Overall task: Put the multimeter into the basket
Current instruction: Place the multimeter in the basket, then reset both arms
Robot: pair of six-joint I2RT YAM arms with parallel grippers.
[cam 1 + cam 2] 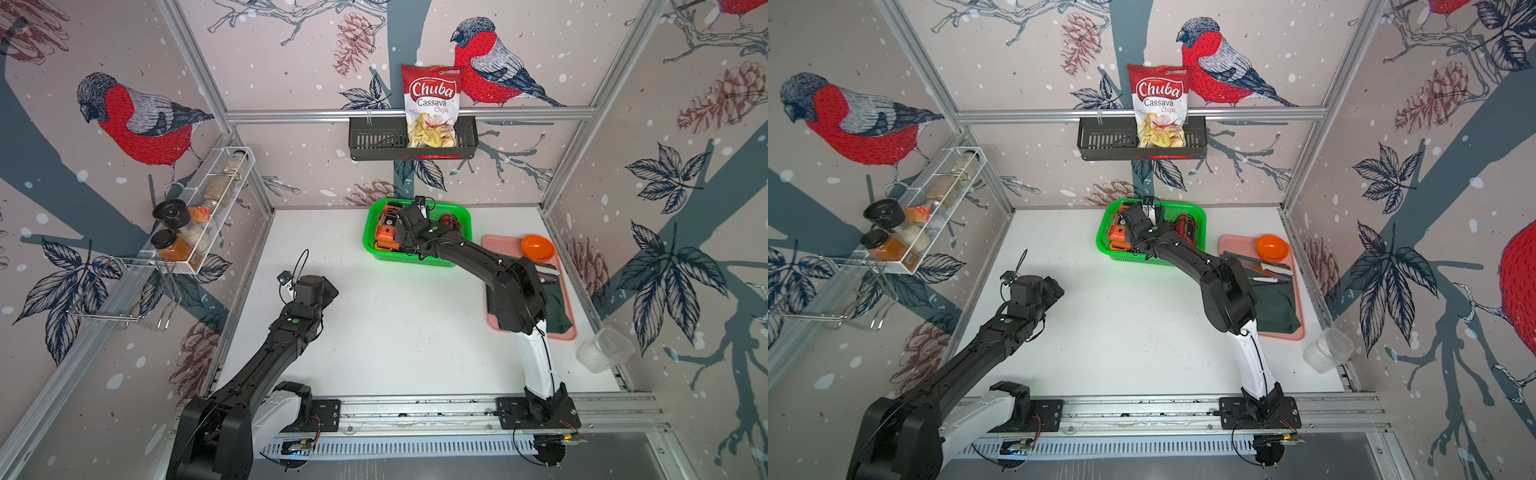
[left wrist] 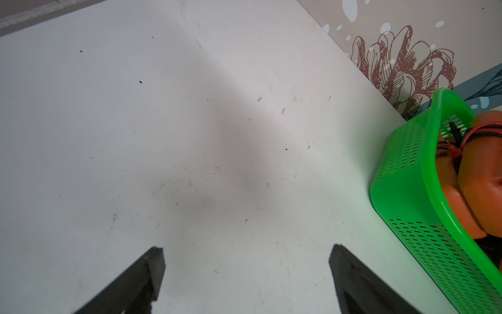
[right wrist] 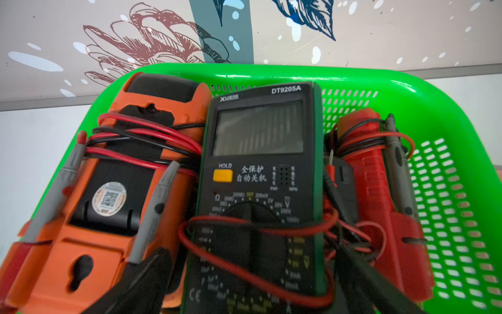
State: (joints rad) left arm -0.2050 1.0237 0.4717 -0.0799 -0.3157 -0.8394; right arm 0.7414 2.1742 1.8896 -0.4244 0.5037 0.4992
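Resting in one green basket (image 3: 448, 108), three multimeters (image 3: 258, 152); left gripper (image 2: 245, 250) and right gripper (image 3: 258, 271) both spread wide.

Both top views show you the whole counter (image 1: 395, 332) from high above. Your left wrist view faces counter and basket (image 2: 407, 176) corner; your right wrist view sits close, perhaps tilted, over that basket.
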